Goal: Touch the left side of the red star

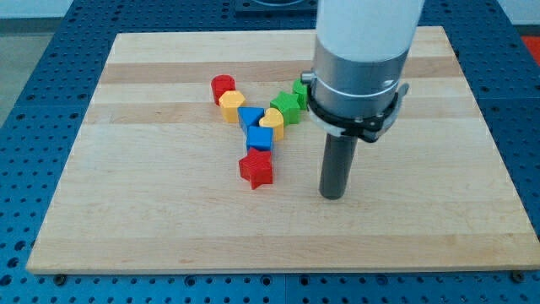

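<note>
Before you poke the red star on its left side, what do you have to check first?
1. Red star in plain sight: ok.
2. My tip on the star's left side: not ok, it sits to the view's right of the star.
3. Tip apart from the star: ok, bare board shows between them.
4. Star's left side free of blocks: ok.
5. Blue block against the star's top: cannot tell whether they touch, so I should push gently.
6. Way round below the star: ok.
</note>
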Tool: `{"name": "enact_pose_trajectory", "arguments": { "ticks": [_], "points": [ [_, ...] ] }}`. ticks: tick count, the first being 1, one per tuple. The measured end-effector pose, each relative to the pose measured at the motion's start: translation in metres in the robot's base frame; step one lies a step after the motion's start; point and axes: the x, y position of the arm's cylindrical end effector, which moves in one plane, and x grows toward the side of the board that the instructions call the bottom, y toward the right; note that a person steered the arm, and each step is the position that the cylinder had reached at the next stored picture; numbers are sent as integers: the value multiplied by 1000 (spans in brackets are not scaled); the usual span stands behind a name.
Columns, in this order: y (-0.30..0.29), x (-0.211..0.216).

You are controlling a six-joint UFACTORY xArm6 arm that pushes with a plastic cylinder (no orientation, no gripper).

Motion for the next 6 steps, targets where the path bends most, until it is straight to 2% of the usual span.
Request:
{"name": "enact_pose_trajectory", "arguments": {
  "ticks": [4, 6],
  "points": [
    [-56, 5],
    [-105, 5]
  ]
}}
